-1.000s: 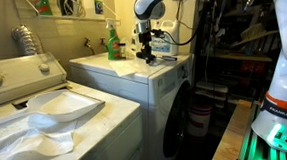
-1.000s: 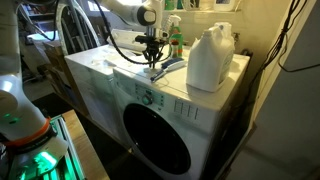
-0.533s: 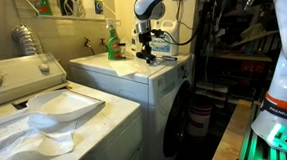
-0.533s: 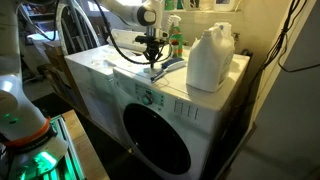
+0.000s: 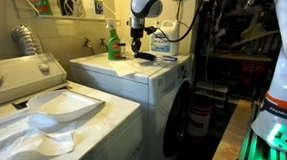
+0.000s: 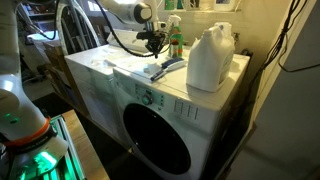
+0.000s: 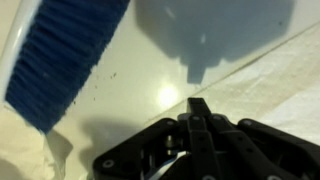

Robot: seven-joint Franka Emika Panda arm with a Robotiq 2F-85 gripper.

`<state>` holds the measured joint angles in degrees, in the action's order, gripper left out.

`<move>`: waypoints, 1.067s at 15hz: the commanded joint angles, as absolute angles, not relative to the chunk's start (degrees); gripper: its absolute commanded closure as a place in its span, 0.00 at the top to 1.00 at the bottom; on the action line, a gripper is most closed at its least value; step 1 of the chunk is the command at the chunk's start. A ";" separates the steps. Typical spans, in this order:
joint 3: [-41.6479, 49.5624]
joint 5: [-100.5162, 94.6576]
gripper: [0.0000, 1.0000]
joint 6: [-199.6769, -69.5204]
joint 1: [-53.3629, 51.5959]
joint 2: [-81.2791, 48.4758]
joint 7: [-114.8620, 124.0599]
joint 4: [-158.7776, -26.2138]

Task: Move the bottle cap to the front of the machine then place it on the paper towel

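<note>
Okay, the machine (image 6: 150, 130) is filling only part of both exterior views, and all the work is happening on its flat top. Judging from the tool hanging clear of the surface, the step in hand is moving the gripper away from the front edge, toward the green bottle; the paper towel drop is not yet done.

The top-loading washer (image 5: 45, 106) is sitting beside the machine, out of play. The white jug (image 6: 210, 58) is standing by the right-hand side of the top, off the straight line to the front edge, so it is not blocking.

The paper towel is probably the textured white sheet (image 7: 275, 85) showing in the wrist view, but I am not sure of that. The blue brush (image 6: 165, 68) is lying mid-top, between the tool and the front edge. It is not getting in the way, so the next move is not calling for a path over it or around it. The green bottle (image 6: 175, 40) is standing at the back edge, just beside the tool.

The gripper (image 7: 199, 108) is hovering above the top near the back edge, fingers drawn narrow and meeting at the tips. I cannot tell whether a thin cap is pinched there. The bottle cap is not showing clearly anywhere. A pale spot (image 7: 168, 95) just ahead of the fingertips may be it, or only glare.
</note>
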<state>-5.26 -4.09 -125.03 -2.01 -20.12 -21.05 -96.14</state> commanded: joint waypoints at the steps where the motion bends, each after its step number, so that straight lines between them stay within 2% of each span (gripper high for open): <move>1: -6.52 -5.07 0.00 -134.35 -2.92 -18.62 -23.13 -96.21; 6: -10.41 -1.82 0.00 -144.58 -2.60 -18.07 -29.21 -95.04; 16: -8.99 -3.61 0.00 -135.36 -2.14 -20.01 -30.20 -94.17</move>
